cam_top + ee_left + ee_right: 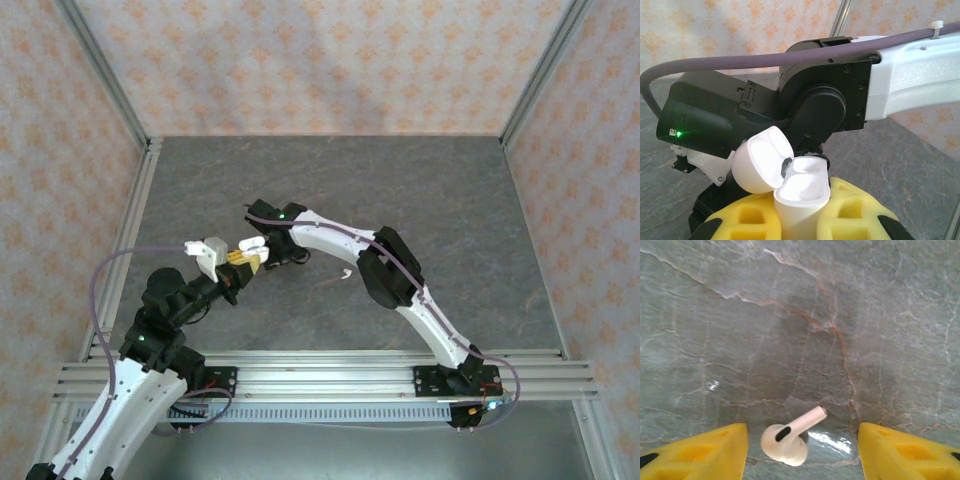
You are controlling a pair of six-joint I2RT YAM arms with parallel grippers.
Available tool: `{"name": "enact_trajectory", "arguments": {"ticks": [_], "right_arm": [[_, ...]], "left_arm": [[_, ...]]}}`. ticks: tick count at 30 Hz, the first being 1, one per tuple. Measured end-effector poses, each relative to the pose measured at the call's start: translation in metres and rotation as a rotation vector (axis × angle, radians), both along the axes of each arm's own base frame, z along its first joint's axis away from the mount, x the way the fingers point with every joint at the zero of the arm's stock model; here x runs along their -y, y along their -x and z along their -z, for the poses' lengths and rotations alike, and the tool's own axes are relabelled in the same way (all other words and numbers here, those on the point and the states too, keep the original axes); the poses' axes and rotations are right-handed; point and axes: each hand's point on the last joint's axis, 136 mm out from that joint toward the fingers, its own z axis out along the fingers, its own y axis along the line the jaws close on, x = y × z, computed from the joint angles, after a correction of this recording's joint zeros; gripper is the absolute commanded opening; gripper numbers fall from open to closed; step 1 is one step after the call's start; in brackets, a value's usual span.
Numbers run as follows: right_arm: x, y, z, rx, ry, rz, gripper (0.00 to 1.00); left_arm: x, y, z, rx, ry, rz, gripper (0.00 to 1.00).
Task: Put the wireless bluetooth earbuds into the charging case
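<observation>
— What's around you?

— A grey veined stone table [330, 180], with orange-patterned walls [320, 60] on three sides.

— What can't you see properly?

— The lower half of the charging case [801, 192] is buried between my left fingers [747, 220]. Its wells are plain white glare, so I cannot tell what sits in them. My right fingers [695, 450] are cut off by the bottom edge of the wrist view, and from above my own right wrist [278, 215] covers them.

— Count things for me.

— There's one case, its lid [762, 160] swung open to the left. One white earbud [785, 442] lies on its side on the stone, stem pointing up and right in my wrist view. From above there is a tiny white speck [345, 272] beside my right forearm. It's perhaps an earbud, but too small to be sure.

— And the grippers?

— My left gripper [800, 222] is clamped on the case, holding it upright, close in front of my right wrist. My right gripper [803, 450] is spread wide. It has one yellow finger on either side of the earbud, and neither touches it.
</observation>
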Motion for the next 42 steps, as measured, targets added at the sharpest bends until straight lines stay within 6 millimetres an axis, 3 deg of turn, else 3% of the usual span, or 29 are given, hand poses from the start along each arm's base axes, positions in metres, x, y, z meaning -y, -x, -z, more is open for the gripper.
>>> {"name": "enact_trajectory", "arguments": {"ticks": [8,17,19,24,31,42], "right_arm": [[0.021,0.003,0.003,0.042,0.051,0.011,0.6],[0.082,0.0,-0.002,0.04,0.097,0.101,0.6],[0.086,-0.002,-0.006,0.047,0.082,0.114,0.6],[0.07,-0.004,-0.022,0.06,-0.024,0.125,0.58],[0.044,-0.003,-0.027,0.01,-0.166,0.194,0.49],[0.031,-0.003,-0.014,-0.061,-0.231,0.321,0.42]], "left_arm": [[0.0,0.0,0.0,-0.009,0.012,-0.001,0.0],[0.0,0.0,0.0,-0.018,0.023,-0.003,0.0],[0.0,0.0,0.0,-0.02,0.025,-0.003,0.0],[0.0,0.0,0.0,-0.026,0.032,-0.004,0.0],[0.001,-0.001,0.003,-0.048,0.043,-0.008,0.0],[0.001,-0.002,0.005,-0.062,0.056,-0.011,0.0]]}}
